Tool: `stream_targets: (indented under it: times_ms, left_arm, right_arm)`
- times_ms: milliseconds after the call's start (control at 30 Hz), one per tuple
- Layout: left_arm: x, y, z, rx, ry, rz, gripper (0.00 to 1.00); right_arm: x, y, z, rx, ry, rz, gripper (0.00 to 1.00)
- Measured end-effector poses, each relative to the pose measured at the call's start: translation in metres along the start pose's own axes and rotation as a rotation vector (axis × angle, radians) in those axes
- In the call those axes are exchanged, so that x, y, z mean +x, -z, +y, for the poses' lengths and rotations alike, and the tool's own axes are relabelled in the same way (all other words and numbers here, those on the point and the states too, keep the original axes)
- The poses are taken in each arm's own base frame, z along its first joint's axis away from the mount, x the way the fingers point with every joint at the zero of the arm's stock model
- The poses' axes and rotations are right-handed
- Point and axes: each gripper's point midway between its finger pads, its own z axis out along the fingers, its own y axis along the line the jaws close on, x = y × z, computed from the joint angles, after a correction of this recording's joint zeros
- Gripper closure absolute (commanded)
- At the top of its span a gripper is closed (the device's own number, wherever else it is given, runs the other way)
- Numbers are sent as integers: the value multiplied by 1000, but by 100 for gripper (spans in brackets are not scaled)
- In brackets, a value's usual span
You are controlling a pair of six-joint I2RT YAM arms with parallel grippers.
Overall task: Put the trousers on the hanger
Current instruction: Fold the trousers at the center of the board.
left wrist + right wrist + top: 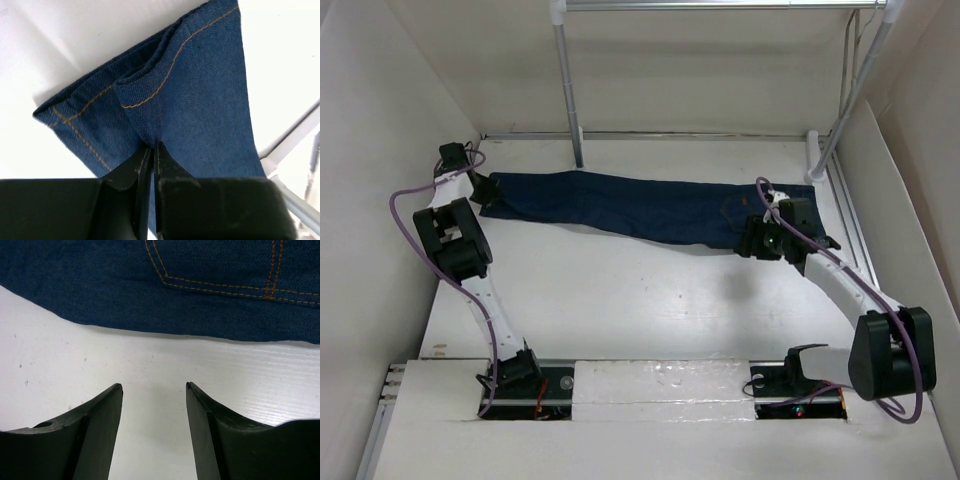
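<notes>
Top external view: left gripper (pixel 153 145) clamped on the trousers (pixel 200 100) at nine o'clock; right gripper (pixel 154 387), three o'clock, jaws apart over the table (pixel 75 360), just short of the denim.

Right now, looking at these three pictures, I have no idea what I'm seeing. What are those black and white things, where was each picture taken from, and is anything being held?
These are two robot arms bolted to the near edge of a white table. The wide picture comes from a camera fixed above and behind them: left arm on the left, right arm on the right. The other two come from small cameras on each wrist, looking out past that arm's own black jaws. Dark blue trousers lie stretched across the table. The left jaws are shut on the cloth at the leg end, by the hems. The right jaws stand open over bare table, just short of the other end, holding nothing. A clothes rack stands at the back.
</notes>
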Motion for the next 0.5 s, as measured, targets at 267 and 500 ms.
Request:
stream_targets:
  times_ms: [267,500]
  left_arm:
    - [-27,53,-9,-100,-96,-90,58]
    - [-40,68,0,-167,-119,-124,40]
  right_arm:
    - [-1,-9,1,-20,16,4,41]
    - [-1,-11,-7,-19,23,14,41]
